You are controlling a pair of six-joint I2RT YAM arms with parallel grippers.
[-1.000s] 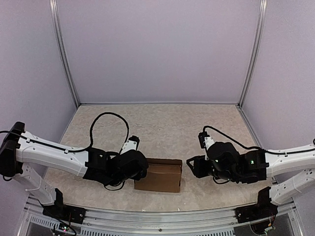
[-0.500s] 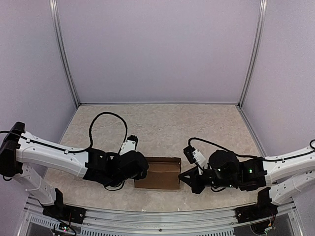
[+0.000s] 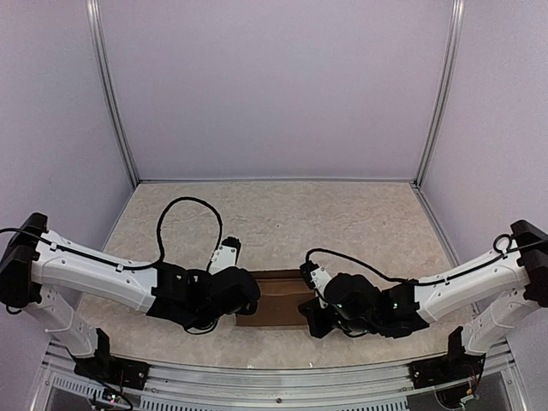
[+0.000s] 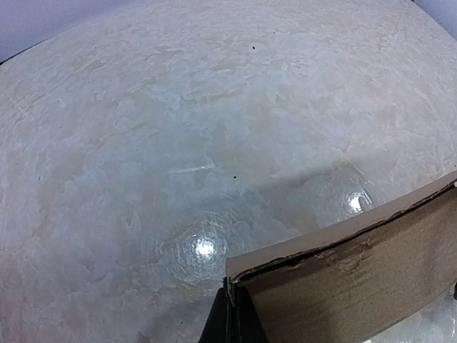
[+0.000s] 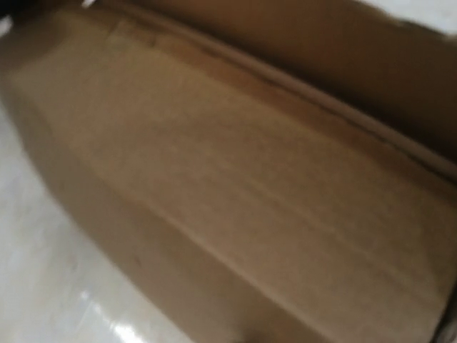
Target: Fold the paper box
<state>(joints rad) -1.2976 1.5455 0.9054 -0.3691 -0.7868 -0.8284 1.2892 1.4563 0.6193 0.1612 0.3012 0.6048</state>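
Two arms meet at the box point(image 3: 272, 301), which lies on the desk point(image 3: 282, 214) near its front edge, between them. The left end effector point(image 3: 243, 300) sits at the box's left end. The left wrist view shows its fingertips point(image 4: 230, 325) closed together at the corner of an upright cardboard wall point(image 4: 343, 286), apparently pinching it. The right end effector point(image 3: 309, 311) is over the box's right end. Its wrist camera shows only blurred brown cardboard point(image 5: 214, 179) very close, with no fingers in view, and its jaws are shut. Whether they hold a flap or merely press on it cannot be told.

The step in hand seems to be working the right end flap or lid while the left side steadies the box. The next move likely calls for a push or tuck along the crease. It should be gentle enough not to slide the box out of the left-hand pinch or crush the wall.

A second ago the right arm was well apart from the box, off to its right. It has since swung in and now covers that end. The box looks much the same in height and shape as it did. The left arm has barely moved.
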